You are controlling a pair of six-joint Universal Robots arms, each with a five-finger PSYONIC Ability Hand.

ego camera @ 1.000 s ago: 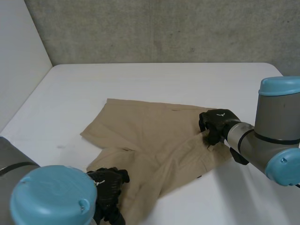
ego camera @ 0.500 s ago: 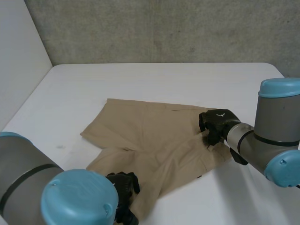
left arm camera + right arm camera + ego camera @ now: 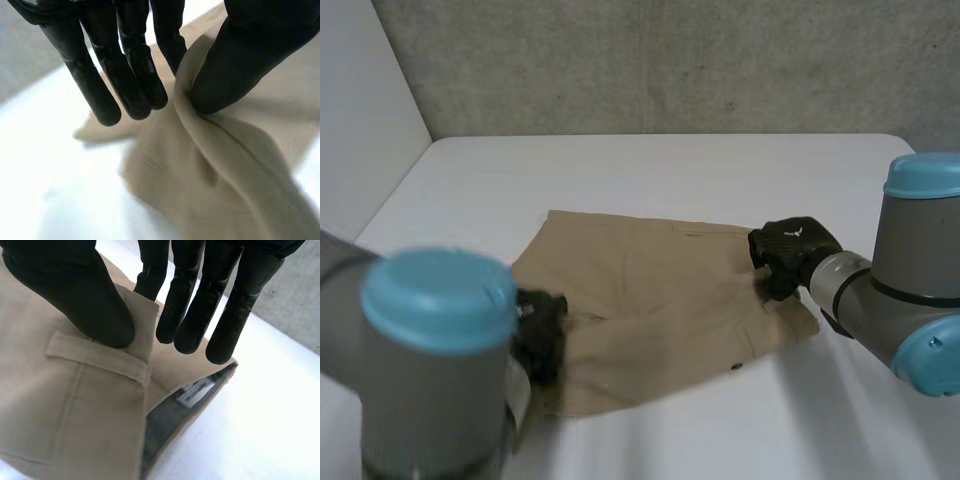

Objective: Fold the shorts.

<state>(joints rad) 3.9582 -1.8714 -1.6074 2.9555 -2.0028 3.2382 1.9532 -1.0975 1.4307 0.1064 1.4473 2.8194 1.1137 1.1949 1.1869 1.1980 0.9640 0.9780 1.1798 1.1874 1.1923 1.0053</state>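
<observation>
Tan shorts (image 3: 660,300) lie on the white table (image 3: 670,170), waistband toward my right arm. My right hand (image 3: 790,250) is at the waistband edge; in its wrist view the thumb (image 3: 75,290) pinches the waistband (image 3: 95,357) by a belt loop against a finger. My left hand (image 3: 540,335) is at the shorts' left side, partly behind my own arm. Seen from the left wrist, the thumb (image 3: 250,50) and a finger (image 3: 167,45) pinch a raised fold of the cloth (image 3: 225,175), which hangs down from the grip.
A grey wall (image 3: 670,60) runs along the table's far edge and a pale wall (image 3: 360,130) stands at the left. My left arm's blue-capped joint (image 3: 435,300) blocks the near left corner. A sewn label (image 3: 192,392) shows inside the open waistband.
My left hand has shut on the near leg and swung it from the table's front edge up and to the left, so that leg no longer trails forward. The right hand has stayed put.
</observation>
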